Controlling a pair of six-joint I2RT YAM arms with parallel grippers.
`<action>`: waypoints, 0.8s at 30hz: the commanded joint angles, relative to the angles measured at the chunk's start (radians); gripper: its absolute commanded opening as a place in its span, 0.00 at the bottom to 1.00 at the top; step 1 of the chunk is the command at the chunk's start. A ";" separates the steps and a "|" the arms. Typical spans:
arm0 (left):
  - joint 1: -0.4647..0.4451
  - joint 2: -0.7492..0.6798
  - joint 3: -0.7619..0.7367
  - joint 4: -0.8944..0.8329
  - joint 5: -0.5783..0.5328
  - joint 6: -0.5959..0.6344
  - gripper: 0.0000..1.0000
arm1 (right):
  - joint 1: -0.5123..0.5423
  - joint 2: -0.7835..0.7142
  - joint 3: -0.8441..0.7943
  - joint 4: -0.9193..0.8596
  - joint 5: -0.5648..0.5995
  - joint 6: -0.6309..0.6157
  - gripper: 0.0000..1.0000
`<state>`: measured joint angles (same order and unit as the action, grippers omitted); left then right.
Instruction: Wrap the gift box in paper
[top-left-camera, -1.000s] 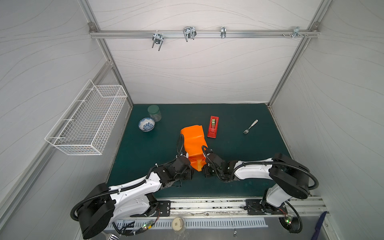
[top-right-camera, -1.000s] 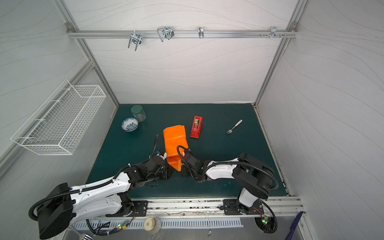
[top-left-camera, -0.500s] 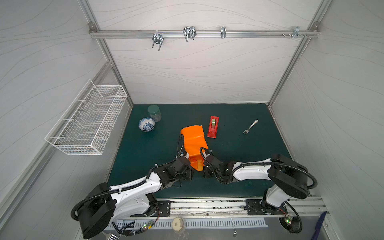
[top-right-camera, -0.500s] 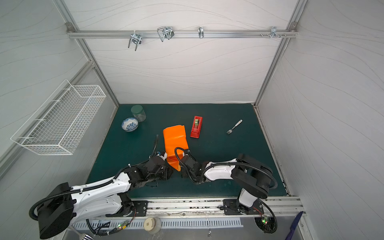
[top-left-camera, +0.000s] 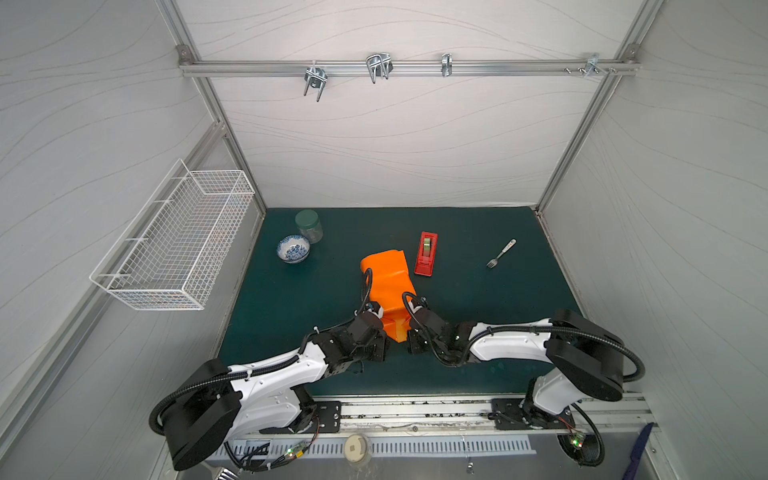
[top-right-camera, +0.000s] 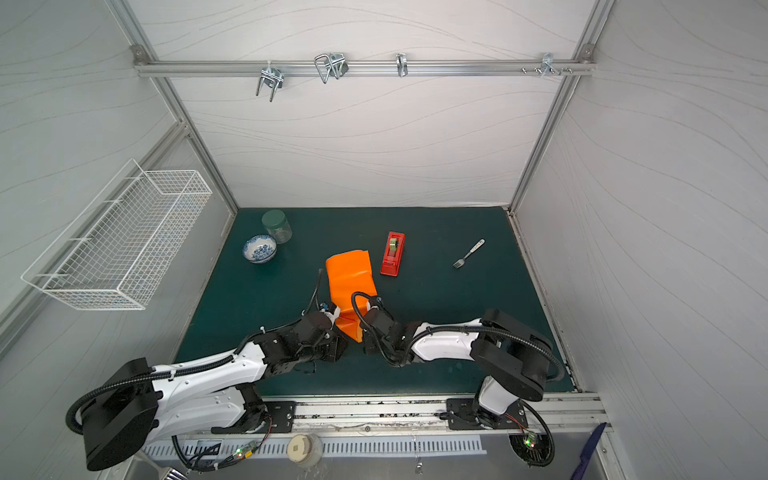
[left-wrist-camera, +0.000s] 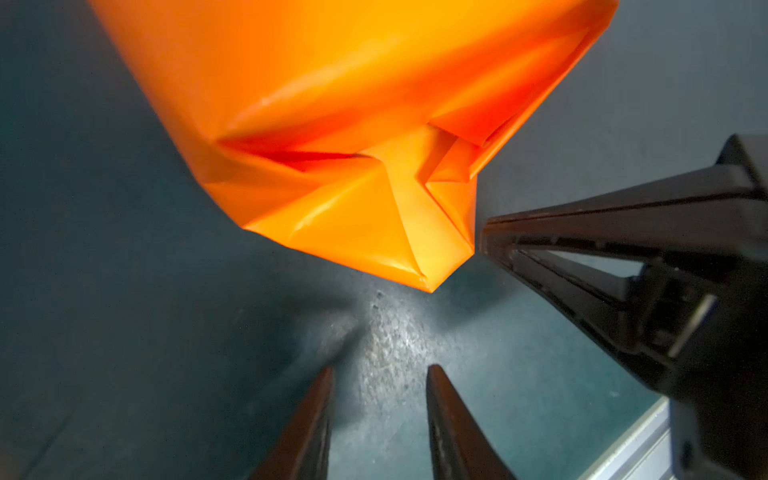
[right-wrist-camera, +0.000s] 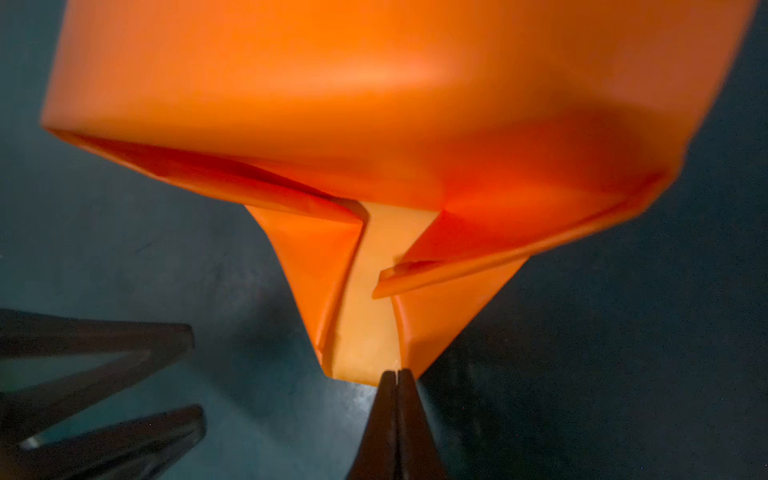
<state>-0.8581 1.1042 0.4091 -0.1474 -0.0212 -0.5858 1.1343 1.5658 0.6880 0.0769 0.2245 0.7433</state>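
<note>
paper thin, glossy, slippery: pinch its folded flap by the tabletop's front edge. Your right gripper: jaws pressed together at flap tip. Your left gripper: spread, empty.

The paper lies mid-mat, the dispenser just right of its far end, the fork farther right. Far left stands the bowl, the jar just behind it. The basket hangs on the left wall. The left gripper and right gripper flank the paper's near end.
</note>
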 joint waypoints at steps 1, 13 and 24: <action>0.001 0.011 0.038 0.040 -0.014 0.060 0.39 | -0.008 -0.035 0.004 -0.024 -0.008 0.015 0.00; -0.113 0.114 0.172 -0.047 -0.168 0.489 0.41 | -0.153 -0.274 -0.141 -0.104 -0.128 -0.066 0.19; -0.157 0.205 0.338 -0.188 -0.104 0.680 0.41 | -0.339 -0.488 -0.228 -0.177 -0.232 -0.132 0.20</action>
<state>-0.9844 1.3148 0.6571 -0.2668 -0.1349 -0.0151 0.8188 1.1049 0.4767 -0.0582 0.0380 0.6346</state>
